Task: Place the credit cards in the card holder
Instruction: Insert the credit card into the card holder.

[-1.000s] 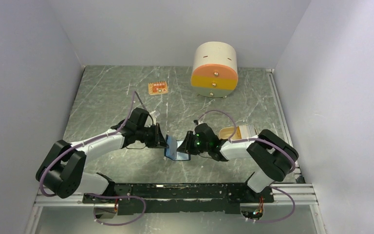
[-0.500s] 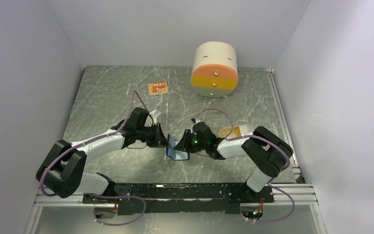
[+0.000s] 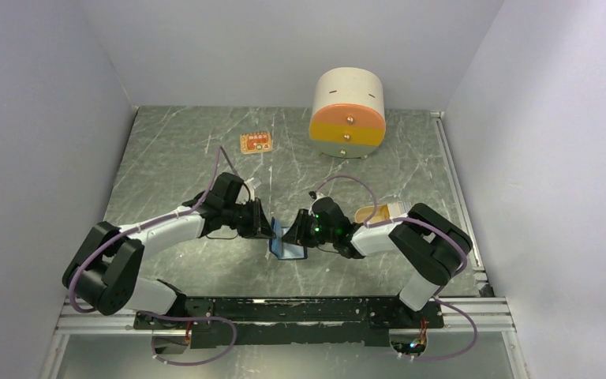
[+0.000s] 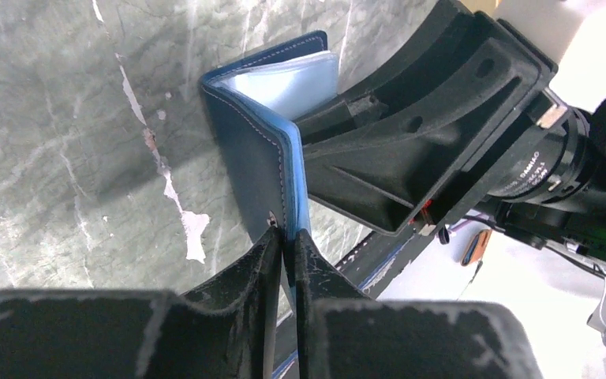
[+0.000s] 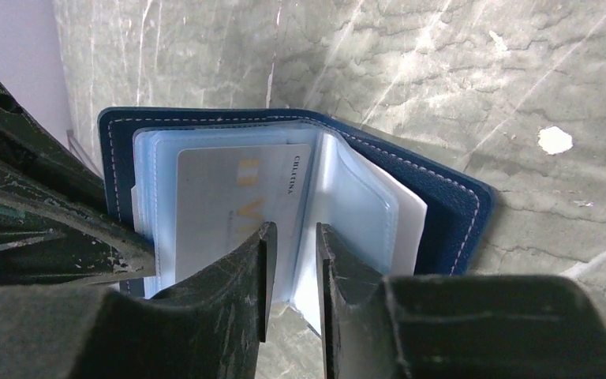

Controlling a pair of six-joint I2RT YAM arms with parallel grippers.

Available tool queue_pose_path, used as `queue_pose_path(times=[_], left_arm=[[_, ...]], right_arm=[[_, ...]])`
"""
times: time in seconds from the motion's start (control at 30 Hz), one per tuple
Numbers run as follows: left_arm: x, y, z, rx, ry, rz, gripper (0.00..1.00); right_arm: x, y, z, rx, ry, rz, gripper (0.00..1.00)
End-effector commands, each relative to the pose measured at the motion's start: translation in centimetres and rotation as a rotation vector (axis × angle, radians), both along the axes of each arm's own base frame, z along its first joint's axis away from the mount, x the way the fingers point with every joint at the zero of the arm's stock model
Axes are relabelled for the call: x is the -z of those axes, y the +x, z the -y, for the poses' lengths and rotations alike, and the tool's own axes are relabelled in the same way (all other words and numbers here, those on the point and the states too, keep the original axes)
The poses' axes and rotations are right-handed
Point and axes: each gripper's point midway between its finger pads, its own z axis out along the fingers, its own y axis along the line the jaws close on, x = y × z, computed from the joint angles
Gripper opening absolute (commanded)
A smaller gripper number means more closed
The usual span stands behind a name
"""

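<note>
Left fingers (image 4: 256,272) pinch the navy cover of the card holder (image 4: 252,158), apparently bracing it open and upright at the near middle of the counter (image 4: 63,142), so the right fingers (image 5: 245,268), barely parted, can tend the credit card (image 5: 237,205) seated in its clear sleeve (image 5: 363,213).

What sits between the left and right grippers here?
The open card holder: the left gripper pinches its cover edge, and the right gripper straddles its clear sleeves. The top external view shows it.
</note>
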Motion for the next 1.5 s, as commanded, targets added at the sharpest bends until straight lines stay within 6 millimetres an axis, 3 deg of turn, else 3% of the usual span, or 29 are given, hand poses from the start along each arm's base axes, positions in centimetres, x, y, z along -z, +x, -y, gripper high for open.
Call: queue_pose_path(times=[0.0, 0.43, 0.73, 0.9, 1.03, 1.23, 1.37, 1.47], left_arm=[[0.9, 1.0, -1.0, -0.028, 0.115, 0.003, 0.17], [1.8, 1.7, -0.5, -0.015, 0.157, 0.006, 0.24], [1.7, 1.4, -0.6, -0.018, 0.166, 0.007, 0.29], [2.0, 1.5, -1.2, -0.059, 0.235, 0.0, 0.1], [1.6, 1.9, -1.4, -0.098, 0.286, -0.01, 0.09], [0.6, 2.1, -1.3, -0.152, 0.322, -0.022, 0.09], [0.5, 2.1, -2.7, -0.219, 0.435, 0.011, 0.09], [0.6, 2.3, -4.1, -0.259, 0.547, 0.013, 0.09]], right_arm=[[1.6, -0.7, 1.1, 0.009, -0.059, -0.027, 0.31], [2.7, -0.9, 0.9, -0.021, -0.077, -0.04, 0.33], [1.8, -0.4, 1.1, 0.002, -0.096, -0.03, 0.36], [-0.7, 0.0, 2.0, 0.052, -0.093, 0.012, 0.44], [-2.6, 0.4, 2.2, 0.092, -0.071, 0.027, 0.53], [-4.8, 0.5, 0.0, 0.063, -0.004, 0.029, 0.57], [-6.2, -0.1, -2.5, -0.033, 0.101, 0.035, 0.61], [-5.5, -0.1, -2.7, -0.013, 0.071, 0.039, 0.68]])
